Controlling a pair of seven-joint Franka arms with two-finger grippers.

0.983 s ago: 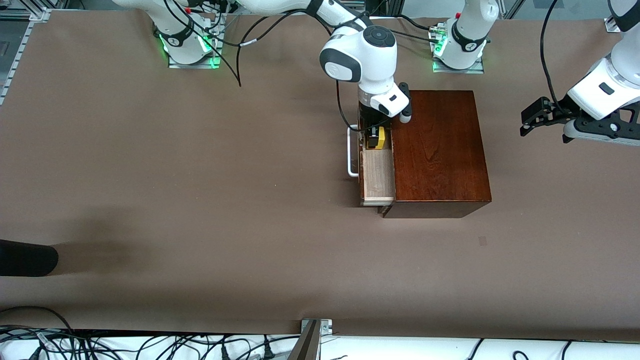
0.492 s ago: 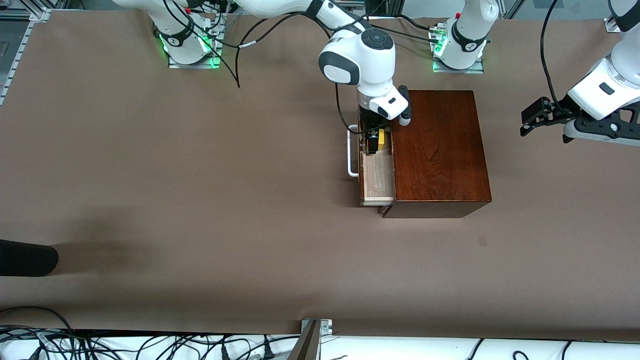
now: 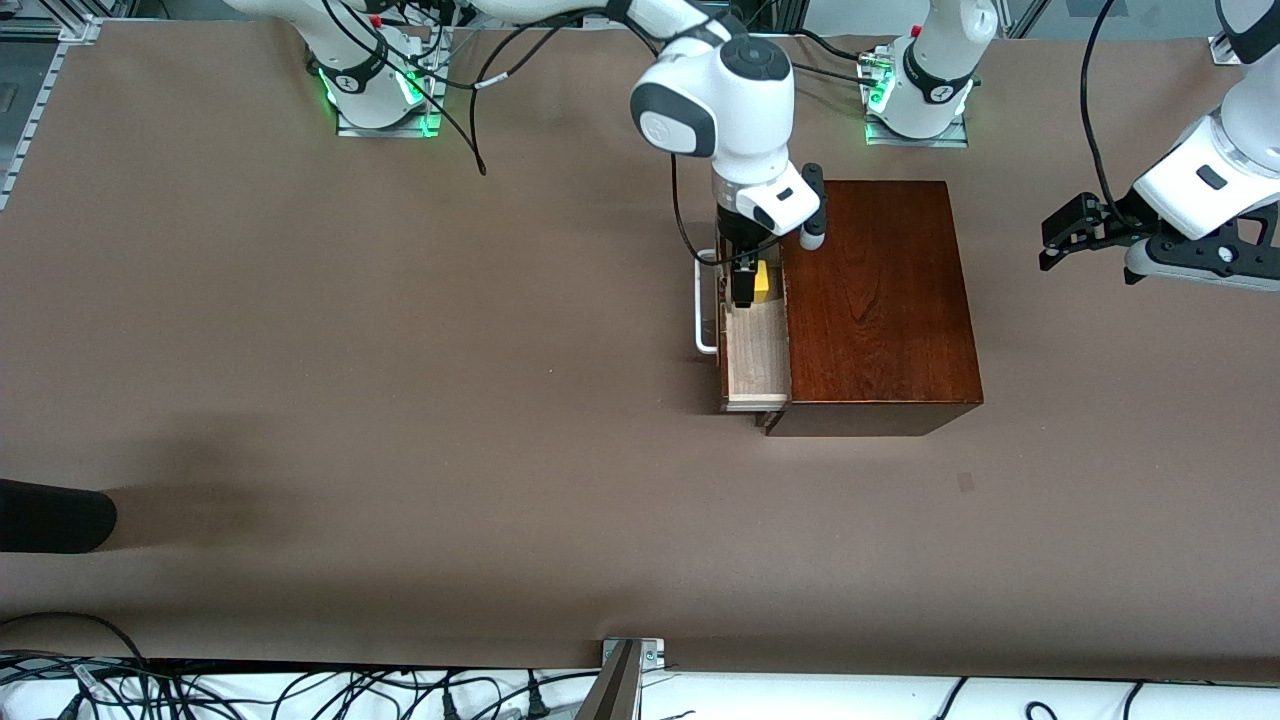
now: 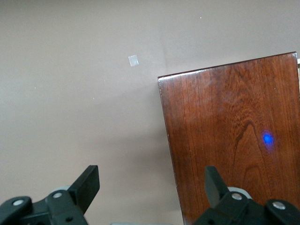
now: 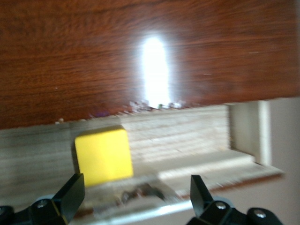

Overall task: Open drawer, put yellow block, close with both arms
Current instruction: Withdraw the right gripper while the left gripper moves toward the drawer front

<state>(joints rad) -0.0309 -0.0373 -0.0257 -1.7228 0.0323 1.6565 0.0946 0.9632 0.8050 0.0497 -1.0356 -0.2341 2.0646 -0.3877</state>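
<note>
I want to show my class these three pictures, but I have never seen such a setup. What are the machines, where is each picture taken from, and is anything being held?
Two white jointed robot arms work at a brown table. One picture looks down from across the table; the other two come from cameras on the arms' wrists. On the table stands a glossy reddish-brown wooden box with its pale-wood-lined drawer pulled open. The small bright yellow cube lies in the drawer. The right gripper hangs over it, jaws open, holding nothing. The left gripper waits over the table beside the box, jaws open and empty.

- I see the yellow block (image 3: 763, 281) in the drawer (image 3: 756, 350), at its end farther from the front camera.
- The drawer sticks out of the wooden box (image 3: 875, 300) on the counter (image 3: 400, 400), toward the right arm's end.
</note>
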